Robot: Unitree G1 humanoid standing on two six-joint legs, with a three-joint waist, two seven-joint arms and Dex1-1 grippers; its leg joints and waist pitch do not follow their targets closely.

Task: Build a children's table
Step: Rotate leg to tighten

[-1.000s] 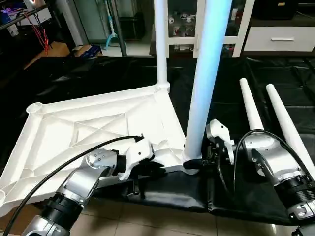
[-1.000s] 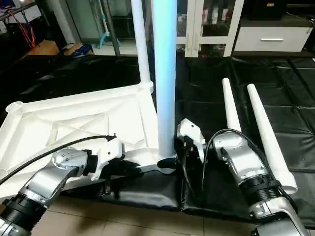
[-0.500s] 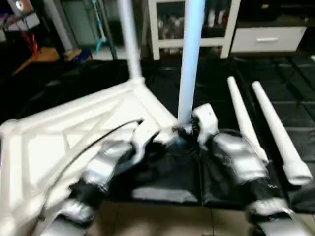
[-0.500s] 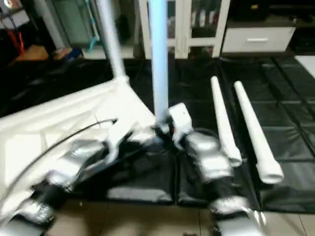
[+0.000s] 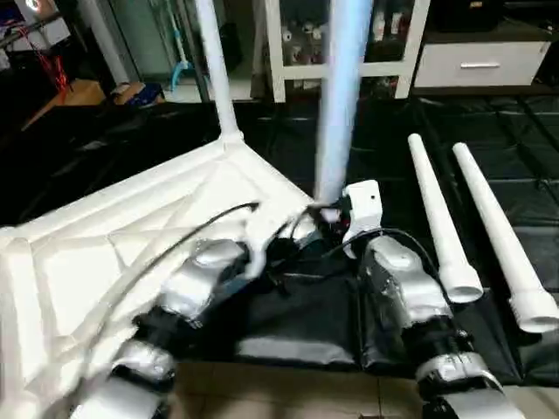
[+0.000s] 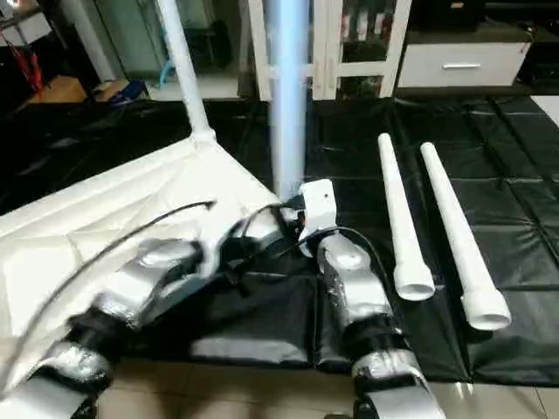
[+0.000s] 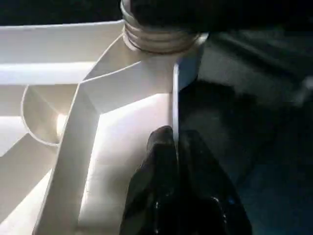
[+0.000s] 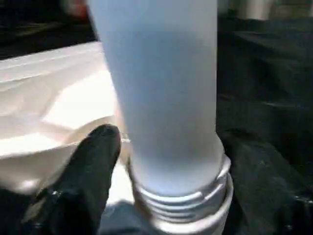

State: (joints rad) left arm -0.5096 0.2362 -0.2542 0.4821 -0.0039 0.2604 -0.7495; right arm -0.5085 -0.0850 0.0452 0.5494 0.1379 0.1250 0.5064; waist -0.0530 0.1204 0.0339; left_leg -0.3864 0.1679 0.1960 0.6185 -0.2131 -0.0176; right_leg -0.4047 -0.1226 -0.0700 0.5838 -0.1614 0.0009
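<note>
tabletop [image 5: 131, 236]: underside up on the black mat, two legs standing
near leg [image 8: 161, 107]: upright, threaded base in the near corner socket
right claw [image 8: 161, 161]: fingers wide around that base, nearer arm
left claw [image 7: 177, 161]: pinched shut on the tabletop rim beside the socket
spare legs [image 5: 445, 227]: lying right of the socket

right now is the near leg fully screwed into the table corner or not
Not fully. The near leg stands upright in the tabletop's corner socket, but its screw threads are exposed above the rim, so it has more to go.

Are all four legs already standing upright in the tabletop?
No: two legs stand in corner sockets of the tabletop, but two loose legs lie on the black mat.
</note>
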